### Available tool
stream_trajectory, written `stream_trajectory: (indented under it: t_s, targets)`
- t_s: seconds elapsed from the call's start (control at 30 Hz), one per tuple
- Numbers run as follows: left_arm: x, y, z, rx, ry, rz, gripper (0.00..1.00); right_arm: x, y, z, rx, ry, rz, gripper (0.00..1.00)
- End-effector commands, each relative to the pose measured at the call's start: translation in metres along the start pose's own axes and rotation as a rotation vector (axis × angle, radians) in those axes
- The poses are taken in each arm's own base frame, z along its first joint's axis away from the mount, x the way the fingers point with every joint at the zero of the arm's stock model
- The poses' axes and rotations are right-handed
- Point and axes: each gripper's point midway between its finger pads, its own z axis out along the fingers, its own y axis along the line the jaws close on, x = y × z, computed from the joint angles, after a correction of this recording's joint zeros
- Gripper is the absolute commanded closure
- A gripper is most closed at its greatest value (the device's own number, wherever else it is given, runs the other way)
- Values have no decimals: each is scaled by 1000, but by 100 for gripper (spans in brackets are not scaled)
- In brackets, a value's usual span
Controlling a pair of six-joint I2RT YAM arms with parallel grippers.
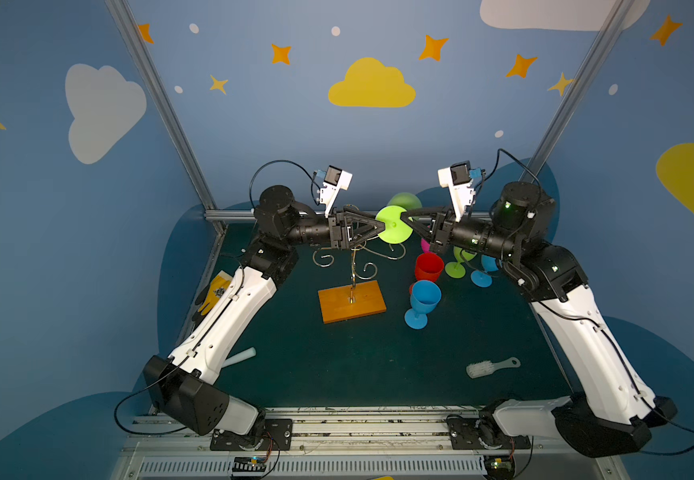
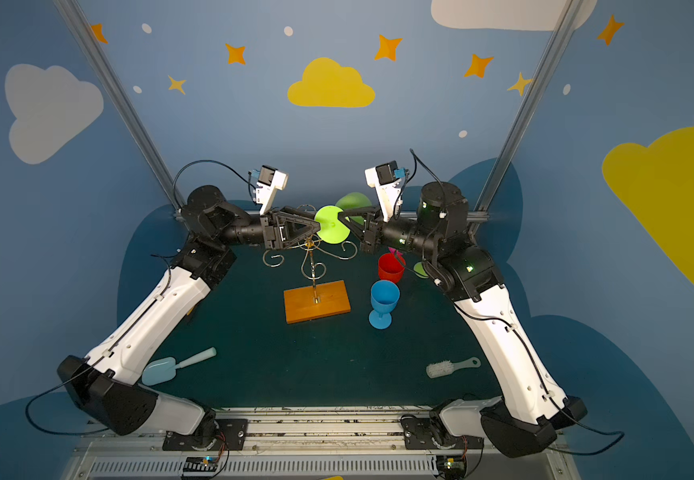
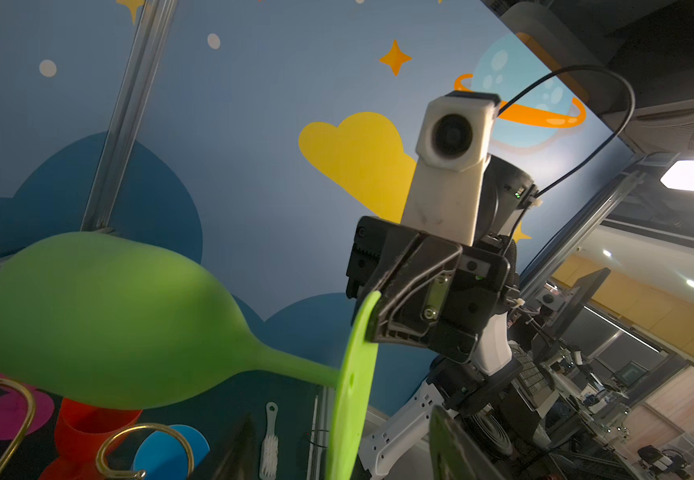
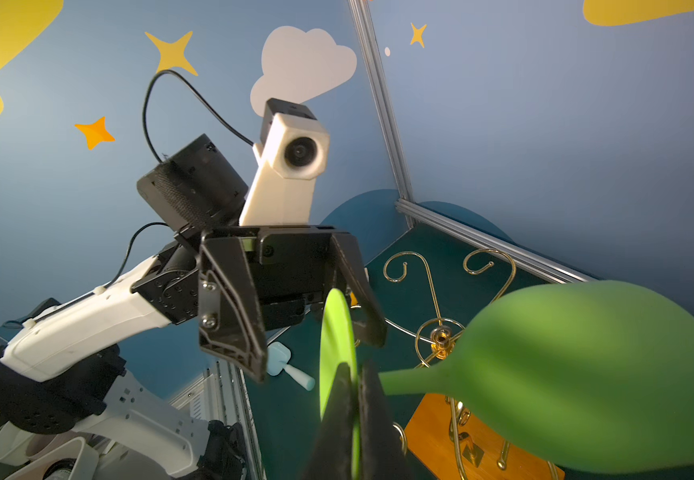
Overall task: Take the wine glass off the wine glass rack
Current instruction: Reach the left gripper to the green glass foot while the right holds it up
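A green wine glass (image 1: 393, 224) (image 2: 331, 224) hangs on its side in mid-air above the wine glass rack (image 1: 351, 305) (image 2: 316, 305), clear of the gold wire arms. Its bowl (image 3: 100, 320) (image 4: 586, 374) points toward the back wall. My right gripper (image 1: 405, 218) (image 4: 355, 415) is shut on the edge of the glass's round foot. My left gripper (image 1: 380, 227) (image 3: 345, 453) is open and straddles the opposite edge of the foot. In the right wrist view there is a clear gap between the foot and one of the left fingers.
On the mat right of the rack stand a blue glass (image 1: 424, 301), a red cup (image 1: 428, 266), and green (image 1: 457, 266) and blue (image 1: 484, 274) glasses. A white brush (image 1: 490, 368) lies front right, a pale scoop (image 2: 171, 368) front left, a yellow glove (image 1: 212, 291) at the left edge.
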Motion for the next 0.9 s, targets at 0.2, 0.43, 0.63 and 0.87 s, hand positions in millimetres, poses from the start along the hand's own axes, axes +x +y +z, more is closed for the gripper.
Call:
stream_trajectory:
  t_s: [0.2,0.43,0.63,0.87]
  targets:
    - [0,-19,6,73,37,34,74,2,6,1,-11,-8,-12,100]
    - [-8,-27,-2,104,29,20,97,3,8,-8,10,0,-21,84]
    - [-24,-38,-20,149,24,-38,97,3,-14,-34,182,-59,-151,34]
    - [-26,-48,-22,184,59,-82,97,9,-18,-42,223,-86,-412,16]
